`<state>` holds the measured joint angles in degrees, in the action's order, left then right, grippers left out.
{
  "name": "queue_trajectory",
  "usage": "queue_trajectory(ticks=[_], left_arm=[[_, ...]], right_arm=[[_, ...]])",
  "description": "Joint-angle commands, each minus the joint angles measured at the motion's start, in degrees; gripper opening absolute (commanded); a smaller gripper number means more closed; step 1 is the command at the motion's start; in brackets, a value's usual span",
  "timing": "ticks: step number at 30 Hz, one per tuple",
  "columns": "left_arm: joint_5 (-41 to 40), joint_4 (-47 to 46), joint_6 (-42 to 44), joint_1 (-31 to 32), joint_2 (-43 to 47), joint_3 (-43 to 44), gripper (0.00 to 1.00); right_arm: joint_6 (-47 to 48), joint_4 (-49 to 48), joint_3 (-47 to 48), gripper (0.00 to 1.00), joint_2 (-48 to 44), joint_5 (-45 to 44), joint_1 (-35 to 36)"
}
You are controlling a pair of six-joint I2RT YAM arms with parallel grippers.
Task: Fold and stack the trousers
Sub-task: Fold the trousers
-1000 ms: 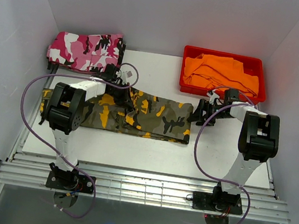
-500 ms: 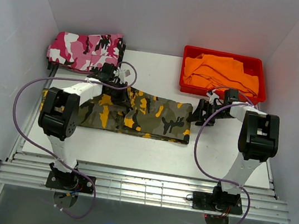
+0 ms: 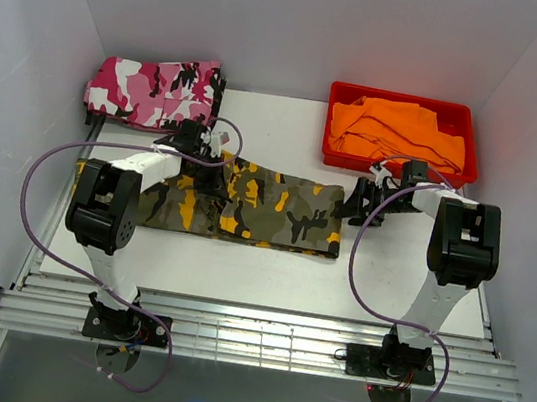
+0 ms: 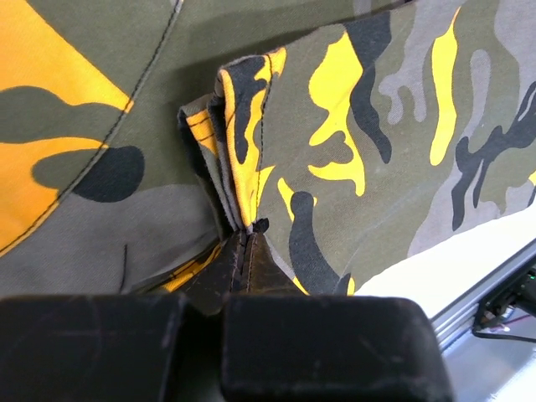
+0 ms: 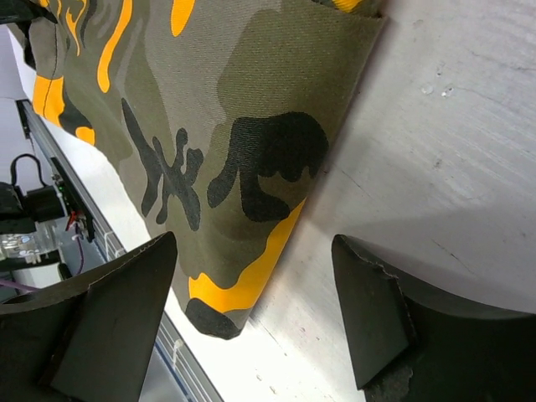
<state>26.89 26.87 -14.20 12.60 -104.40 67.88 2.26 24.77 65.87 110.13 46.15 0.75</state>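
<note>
The trousers point(image 3: 268, 206), in olive, orange-yellow and black camouflage, lie stretched across the middle of the white table. My left gripper point(image 3: 201, 163) is down midway between their far and near edges, left of centre. In the left wrist view the left gripper point(image 4: 244, 239) is shut on a bunched fold of the trousers point(image 4: 377, 151). My right gripper point(image 3: 355, 204) sits just off their right end. In the right wrist view the right gripper point(image 5: 253, 243) stands open low over the table, and a corner of the trousers point(image 5: 209, 126) reaches between its fingers without being held.
Folded pink, white and black camouflage trousers point(image 3: 153, 91) lie at the back left. A red tray point(image 3: 331, 155) holding an orange garment point(image 3: 395, 129) stands at the back right, just behind the right gripper. White walls close both sides; metal rails point(image 3: 258, 336) run along the near edge.
My left gripper has shut on the fold of the trousers, and the left arm has swung a little to the left, bunching the cloth there. The right arm has hardly moved.
</note>
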Motion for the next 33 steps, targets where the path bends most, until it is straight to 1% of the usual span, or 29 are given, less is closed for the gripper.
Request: queue_trajectory(ticks=[1,7,12,17,18,21,22,24,25,26,27,28,31,32,33], left_arm=[[-2.37,-0.5,1.98,-0.56,4.29,-0.9,0.0],[-4.13,-2.17,3.47,-1.61,4.65,-0.91,0.0],[-4.39,-1.82,4.44,-2.23,3.85,-0.64,0.0],[-6.77,-1.83,4.7,-2.23,0.96,-0.64,0.0],[-6.77,-1.22,4.62,-2.23,-0.35,-0.29,0.09],[-6.86,-0.33,4.18,-2.23,-1.68,1.03,0.22],[-6.77,-0.24,4.18,-2.23,-1.68,1.29,0.31],[-6.86,0.11,4.26,-2.14,-1.25,2.08,0.35],[-6.94,0.28,4.35,-2.23,-1.07,2.35,0.4],[-7.12,0.37,4.35,-2.23,-0.98,2.96,0.42],[-7.29,0.72,4.44,-2.23,-0.81,3.31,0.45],[-7.3,0.9,4.61,-2.23,-0.54,3.66,0.5],[-7.03,2.21,5.14,-2.23,-0.19,5.16,0.59],[-7.12,2.31,5.23,-2.14,0.07,5.42,0.67],[-7.29,3.0,5.49,-2.23,0.33,6.12,0.71]], right_arm=[[1.08,0.19,-0.74,0.82,3.43,-3.88,0.04],[0.73,-1.22,-1.35,0.82,4.48,-3.0,0.04],[0.02,-3.5,-2.49,0.82,5.71,-2.03,0.04],[-1.03,-5.44,-2.5,0.8,6.33,-0.45,0.21],[-1.12,-5.35,-2.15,0.79,6.42,-0.53,0.47],[-1.12,-4.12,-1.01,0.74,6.59,-2.55,1.7],[-1.29,-3.51,-0.65,0.73,6.68,-3.17,2.32],[-1.82,-3.15,0.22,0.69,7.03,-5.01,2.85],[-2.26,-2.98,0.49,0.68,7.12,-5.54,3.37],[-3.57,-2.89,0.75,0.66,7.21,-6.5,3.64],[-4.1,-2.89,0.93,0.63,7.29,-7.12,3.81],[-5.06,-2.8,1.37,0.61,7.47,-8.26,4.25],[-6.04,-1.75,3.64,0.54,8.61,-11.07,6.09],[-5.78,-0.88,4.7,0.42,9.22,-11.52,6.62],[-5.6,0.7,5.49,0.32,9.93,-11.61,7.15]])
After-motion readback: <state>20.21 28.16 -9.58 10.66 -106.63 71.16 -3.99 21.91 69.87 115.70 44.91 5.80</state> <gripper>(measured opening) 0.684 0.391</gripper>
